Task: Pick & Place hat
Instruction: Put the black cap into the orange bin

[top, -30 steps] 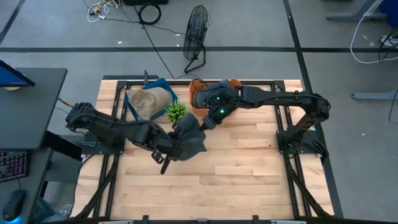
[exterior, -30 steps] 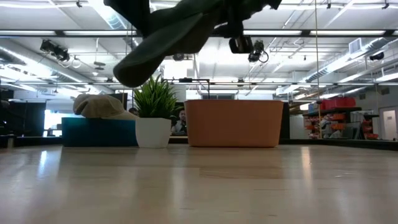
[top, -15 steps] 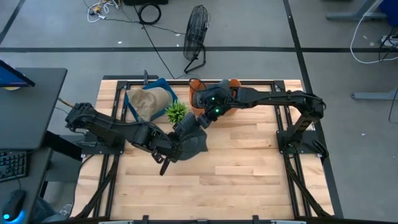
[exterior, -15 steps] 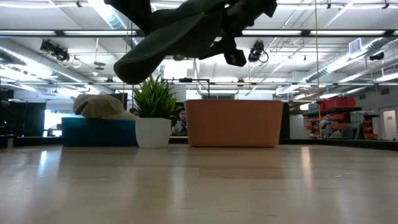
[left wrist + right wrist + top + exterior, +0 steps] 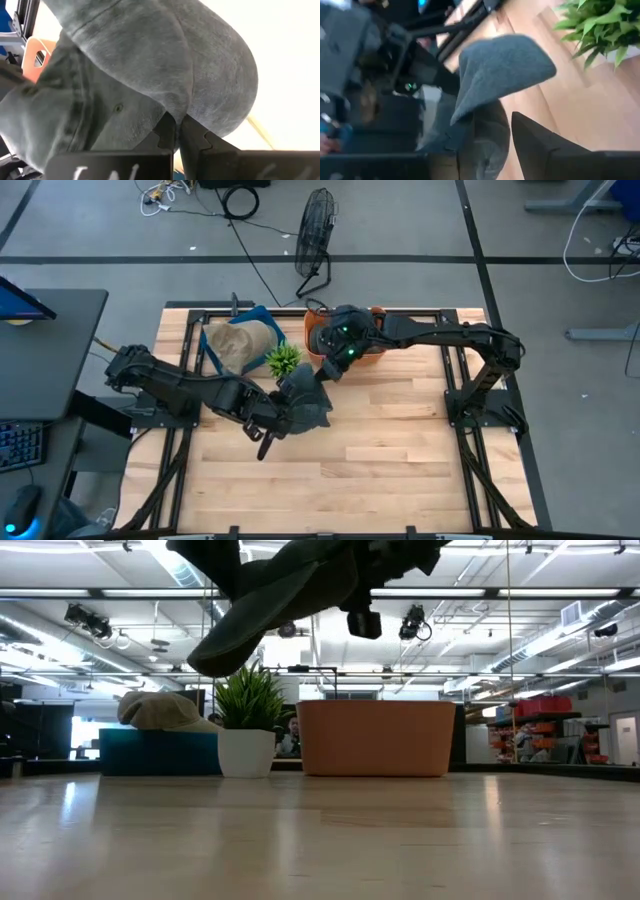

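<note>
A dark grey hat (image 5: 308, 405) hangs above the table's middle, high in the low view (image 5: 270, 600). My left gripper (image 5: 288, 414) comes from the table's left and is shut on it (image 5: 176, 127). My right gripper (image 5: 323, 372) reaches in from the far right and is open; its fingers stand on either side of part of the hat's cloth (image 5: 490, 132), below the brim (image 5: 502, 67). An orange bin (image 5: 370, 314) stands at the far edge behind the right gripper. My left gripper pinches a fold of the hat's crown (image 5: 172, 112) between its two fingers, slanting in from the table's left. The hat is lifted clear of the table and droops around the fingers. My right gripper: whether it touches the hat, I cannot tell.
A blue bin (image 5: 258, 313) with a tan hat (image 5: 240, 345) in it stands at the far left, and a small potted plant (image 5: 283, 360) stands between it and the orange bin (image 5: 378, 738). The near half of the wooden table (image 5: 380, 470) is bare.
My right gripper has moved toward the table's far left, along the hat toward the plant and the orange bin, and its wrist has turned. The hat has stayed lifted in the left gripper, almost where it was.
</note>
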You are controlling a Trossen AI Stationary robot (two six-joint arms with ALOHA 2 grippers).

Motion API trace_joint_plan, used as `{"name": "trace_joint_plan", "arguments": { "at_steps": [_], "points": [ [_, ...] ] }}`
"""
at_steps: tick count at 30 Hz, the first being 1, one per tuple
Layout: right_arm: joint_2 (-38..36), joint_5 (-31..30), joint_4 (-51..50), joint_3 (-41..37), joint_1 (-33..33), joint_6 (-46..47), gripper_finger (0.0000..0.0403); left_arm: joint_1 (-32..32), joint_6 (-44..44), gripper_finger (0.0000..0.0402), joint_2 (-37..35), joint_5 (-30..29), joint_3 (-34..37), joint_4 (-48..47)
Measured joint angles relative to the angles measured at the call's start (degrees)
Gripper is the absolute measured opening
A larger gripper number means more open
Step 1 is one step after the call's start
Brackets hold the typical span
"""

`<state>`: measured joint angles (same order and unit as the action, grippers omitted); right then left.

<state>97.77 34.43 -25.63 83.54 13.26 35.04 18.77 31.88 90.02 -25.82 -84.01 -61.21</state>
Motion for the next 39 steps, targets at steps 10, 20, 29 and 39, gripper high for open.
{"name": "trace_joint_plan", "arguments": {
  "at_steps": [10, 20, 29, 39],
  "points": [
    [0.0, -8.2, -9.7, 0.0, 2.5, -14.6, 0.0135, 1.4, -3.0, 0.0008, 0.0, 0.1, 0.0, -0.8],
    [-2.9, -5.1, -5.6, 0.0, 0.4, -36.0, 0.0135, 1.8, -4.2, 0.0008, 0.0, 0.5, 0.0, -2.2],
    [-2.7, -12.6, 0.0, 0.0, -1.7, -50.7, 0.0206, 1.8, -4.2, 0.0010, 0.0, 0.8, 0.0, -2.1],
    [-0.2, -6.4, 5.1, 0.1, -3.9, -54.8, 0.0283, 1.6, -0.1, 0.0012, 0.0, 1.1, 0.0, -1.7]
  ]
}}
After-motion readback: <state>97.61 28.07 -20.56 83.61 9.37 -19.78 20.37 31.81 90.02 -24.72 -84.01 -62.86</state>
